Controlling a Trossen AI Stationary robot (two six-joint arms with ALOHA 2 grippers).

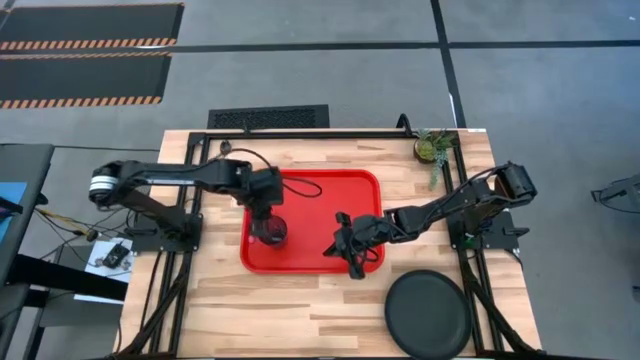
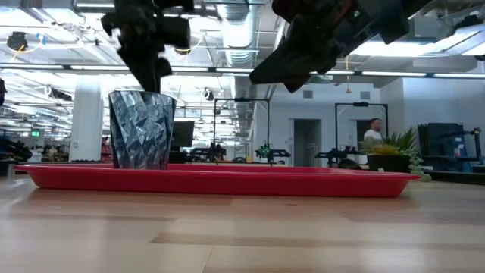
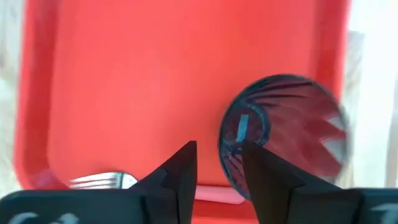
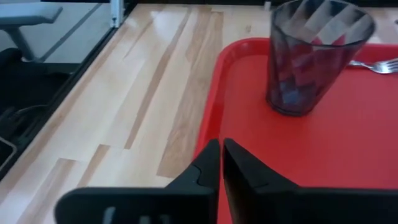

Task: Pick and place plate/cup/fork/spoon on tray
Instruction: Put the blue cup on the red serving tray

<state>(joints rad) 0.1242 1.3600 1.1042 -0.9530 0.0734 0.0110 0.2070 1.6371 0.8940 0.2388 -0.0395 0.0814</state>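
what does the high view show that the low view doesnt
Only the high view shows the black plate on the wooden table off the tray. Only the low view shows the room behind, with a person standing there. Both show the red tray and the cup standing on it.

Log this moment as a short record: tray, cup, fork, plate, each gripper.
tray: red tray at the table's middle
cup: cup upright on the tray, near its left edge
fork: tines of the fork lie on the tray behind the cup
plate: black plate on the table, off the tray
left gripper: left gripper above the cup, fingers apart, not gripping it
right gripper: right gripper over the tray's right part, fingers together, holding nothing
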